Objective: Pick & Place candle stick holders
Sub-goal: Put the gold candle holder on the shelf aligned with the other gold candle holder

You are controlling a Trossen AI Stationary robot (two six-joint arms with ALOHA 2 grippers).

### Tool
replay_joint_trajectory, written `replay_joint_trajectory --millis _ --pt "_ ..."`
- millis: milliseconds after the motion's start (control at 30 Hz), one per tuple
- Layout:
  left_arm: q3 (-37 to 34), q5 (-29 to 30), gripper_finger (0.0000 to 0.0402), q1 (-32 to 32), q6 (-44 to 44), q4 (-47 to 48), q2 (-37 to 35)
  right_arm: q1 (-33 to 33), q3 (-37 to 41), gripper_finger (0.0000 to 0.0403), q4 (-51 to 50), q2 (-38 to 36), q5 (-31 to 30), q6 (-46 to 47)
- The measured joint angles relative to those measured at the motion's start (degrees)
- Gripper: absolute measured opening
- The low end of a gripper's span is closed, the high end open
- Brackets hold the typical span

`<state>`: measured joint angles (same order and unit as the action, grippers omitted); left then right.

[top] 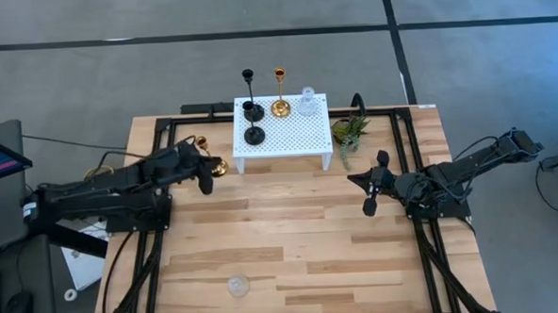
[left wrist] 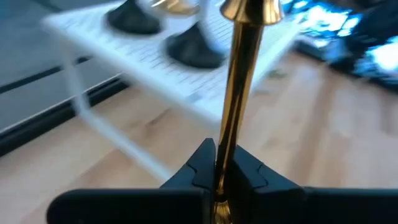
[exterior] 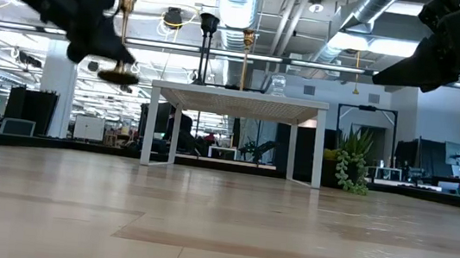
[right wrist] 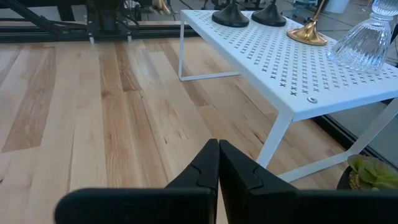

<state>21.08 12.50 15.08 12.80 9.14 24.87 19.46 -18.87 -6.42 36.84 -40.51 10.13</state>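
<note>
A white perforated stand (top: 283,137) at the table's far middle carries two black candle stick holders (top: 252,109) (top: 254,134), a gold one (top: 280,105) and a clear glass one (top: 307,103), each on its round base. Left of the stand, my left gripper (top: 207,178) is shut on a second gold holder (exterior: 123,39), which is raised above the table. Another clear glass holder (top: 237,286) stands on the table near the front edge. My right gripper (top: 370,202) hangs shut and holding nothing at the table's right. My left gripper pinches the gold holder's thin stem (left wrist: 231,140) between its two fingers (left wrist: 200,168). The fingers come roughly level from the table's left and lie across the stem. The holder stands about upright, cup (exterior: 127,0) up and round base (exterior: 119,74) below the fingers, lifted clear of the table.
A small green potted plant (top: 349,135) stands by the stand's right leg. Black frame rails (top: 156,143) run along both table sides. Bare wood (top: 291,222) lies between the two arms and toward the front edge.
</note>
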Motion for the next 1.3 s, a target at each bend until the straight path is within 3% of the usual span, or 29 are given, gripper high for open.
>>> replay_joint_trajectory --millis 100,367,633,867,1000,1300 --pt "2.65 0.15 0.0013 -4.60 -0.02 -0.14 0.34 0.01 0.00 0.0000 0.00 0.00 0.00 0.15" --pt "5.36 9.38 0.0013 -19.18 0.72 -1.04 5.69 0.01 0.00 0.0000 0.24 0.01 0.00 0.44" --pt "5.48 9.86 0.0013 -29.08 -6.60 -17.49 16.13 0.00 0.00 0.0000 9.47 0.00 0.55 -0.02" --pt "7.04 8.26 0.0013 -27.18 -7.88 -21.20 24.99 -0.11 0.00 0.0000 21.64 2.87 8.13 -5.20" --pt "10.85 3.59 0.0013 -24.84 -8.25 -21.63 29.47 -0.87 -0.04 0.0000 28.49 7.86 10.39 -8.37" --pt "15.66 -1.59 0.0015 -21.67 -11.30 -21.72 35.91 -9.53 -2.62 0.0000 40.19 21.53 25.09 -8.61"
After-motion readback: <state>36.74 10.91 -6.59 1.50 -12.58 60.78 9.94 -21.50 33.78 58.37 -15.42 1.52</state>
